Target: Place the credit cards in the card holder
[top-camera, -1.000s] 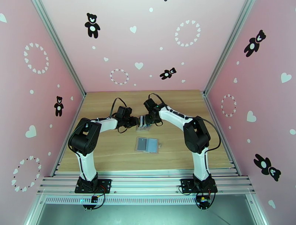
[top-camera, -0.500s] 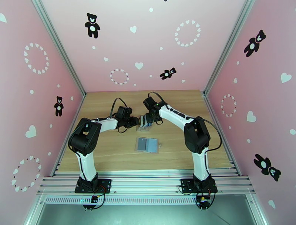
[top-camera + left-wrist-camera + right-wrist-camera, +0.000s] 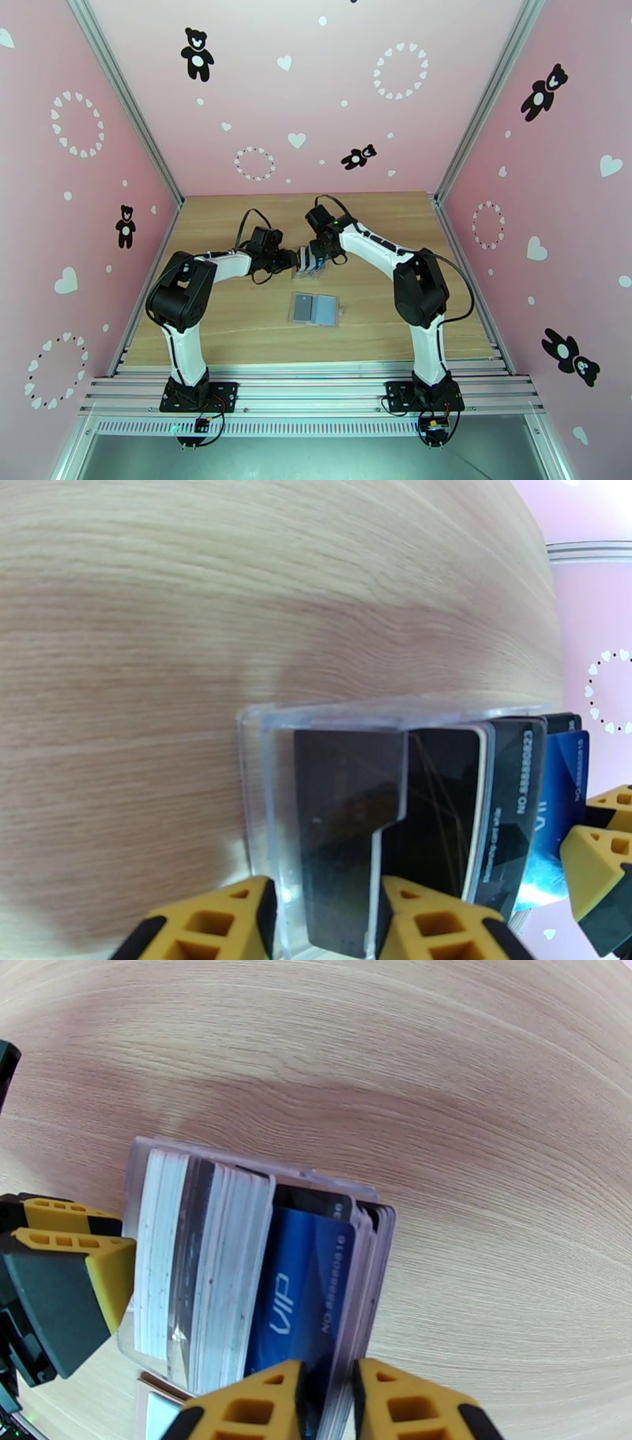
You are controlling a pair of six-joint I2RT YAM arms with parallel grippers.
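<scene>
Item, wooden table (image 3: 237,331): the bearing surface, which we list first. Item, card holder (image 3: 315,309): lies open and flat toward the arm bases, well apart from both grippers. It shows a grey half and a light-blue half; whether those are cards in its sleeves we cannot tell. Item, clear card stand (image 3: 254,796): upright farther back, between the two wrists, packed with credit cards (image 3: 205,1260) set on end. Item, left gripper (image 3: 324,892): fingers clamped, as we judge it, across the stand's end wall and the dark cards (image 3: 340,811) behind it, bracing the stand. Item, right gripper (image 3: 328,1370): closed on the near end of a stack of several cards, with the blue VIP card (image 3: 304,1291) at its face. Governing relation: those cards' long axis runs from the right fingers straight into their slot, so we judge that a pull along that axis frees them. The holder lies on the near side of the stand, and the right arm, holding the cards, is the one placed to carry them there.
</scene>
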